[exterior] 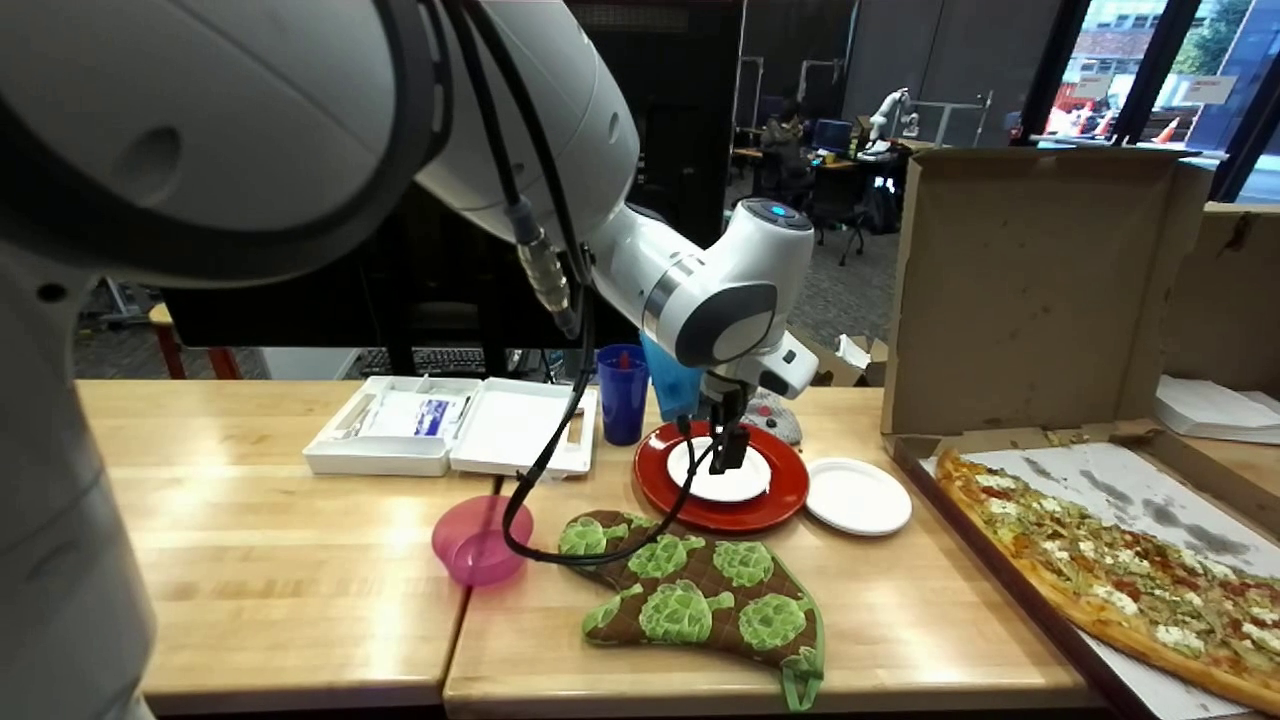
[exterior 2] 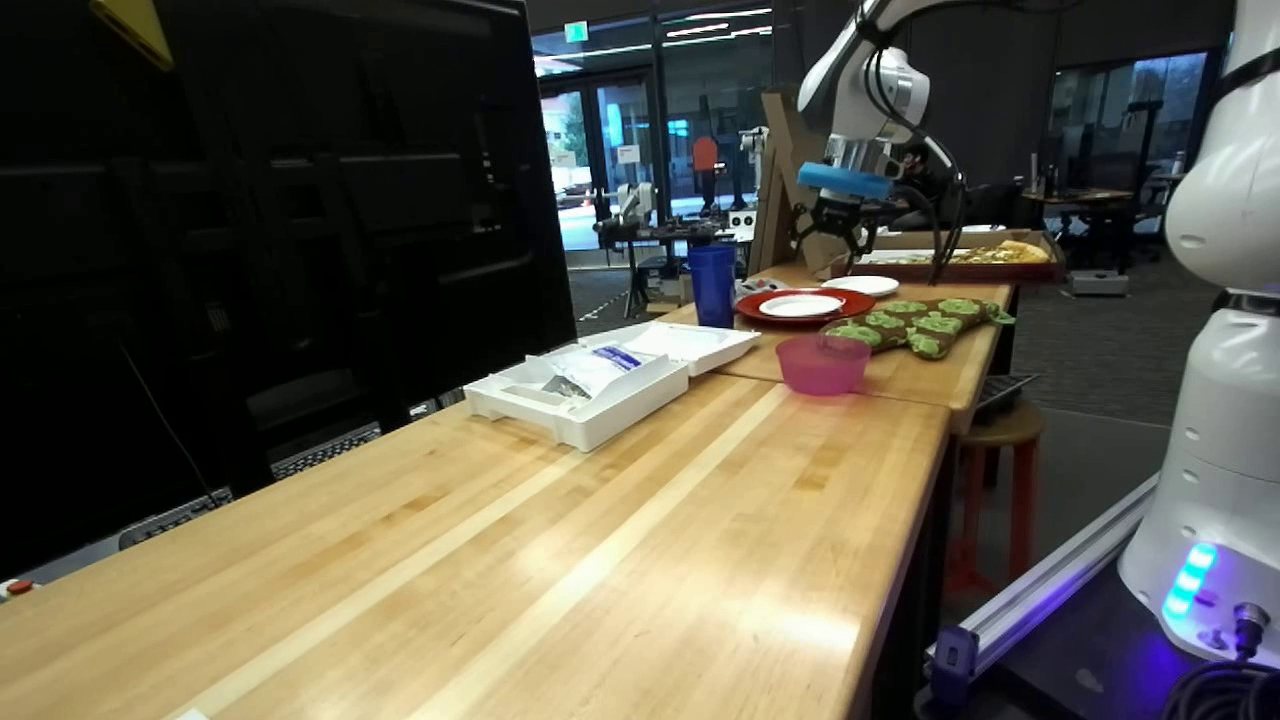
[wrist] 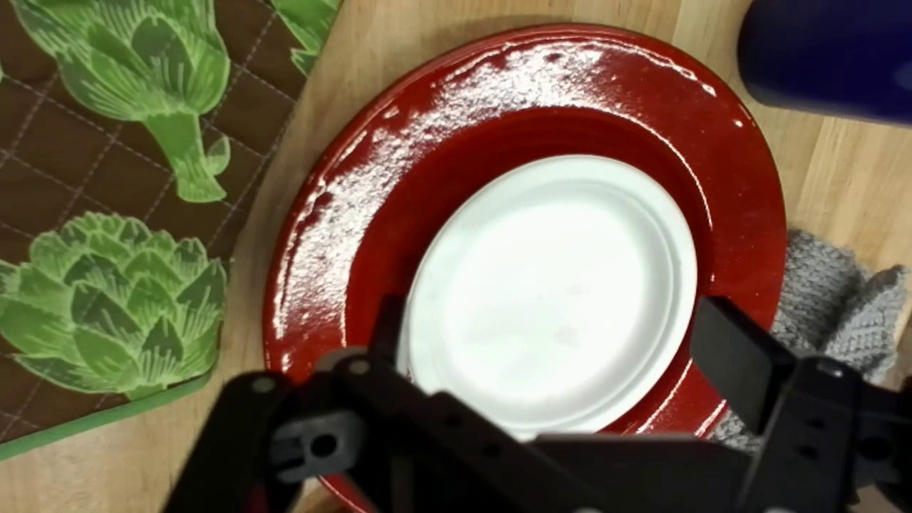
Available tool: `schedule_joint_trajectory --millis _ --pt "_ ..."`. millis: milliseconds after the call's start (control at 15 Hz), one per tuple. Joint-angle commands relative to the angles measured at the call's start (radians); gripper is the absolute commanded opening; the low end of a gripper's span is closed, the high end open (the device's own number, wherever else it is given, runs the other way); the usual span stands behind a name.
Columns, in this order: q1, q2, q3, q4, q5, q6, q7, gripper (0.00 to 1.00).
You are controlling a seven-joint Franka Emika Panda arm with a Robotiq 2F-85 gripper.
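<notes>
Wrist view. Item: my pincer (wrist: 552,342), fingers spread wide, grip empty. Item: small white plate (wrist: 548,285), showing between those fingers, lying on a red plate (wrist: 744,199). Flanking: artichoke-print oven mitt (wrist: 107,199), blue cup (wrist: 841,57), grey knitted piece (wrist: 819,285). Note: whether my spread spans the small white plate I cannot tell; pinching one rim edge would, I judge, be surer.

In an exterior view. Fingers pointing down above the plates; neighbouring white plate (exterior: 858,497) just beside the red plate; pink bowl (exterior: 480,545) well apart. Note: any lowering is best slow, fingertips off the red glaze.

In an exterior view. Visible gap between fingertips and plates; contact, none. Note: blue cup near, so I favour a vertical path and soft closing; thin plates could skid.
</notes>
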Motion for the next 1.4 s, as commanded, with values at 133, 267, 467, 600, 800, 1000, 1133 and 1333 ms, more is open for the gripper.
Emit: schedule_joint_trajectory --millis 133,267,467,600,800,1000,1133,1333 --pt "-0.012 -0.018 0.012 -0.057 0.060 0.009 0.001 1.00" --pt "-0.021 -0.012 0.013 -0.077 0.138 0.016 -0.018 1.00" --pt "-0.034 -0.005 0.016 -0.099 0.280 0.052 -0.069 1.00" --pt "-0.041 0.007 0.019 -0.100 0.390 0.085 -0.136 1.00" --pt "-0.058 0.044 0.017 -0.075 0.551 0.095 -0.247 1.00" --pt "-0.080 0.071 0.005 -0.064 0.642 0.073 -0.315 1.00" --pt "-0.097 0.079 -0.002 -0.063 0.687 0.061 -0.344 1.00" --pt "-0.115 0.084 -0.008 -0.064 0.737 0.049 -0.384 1.00"
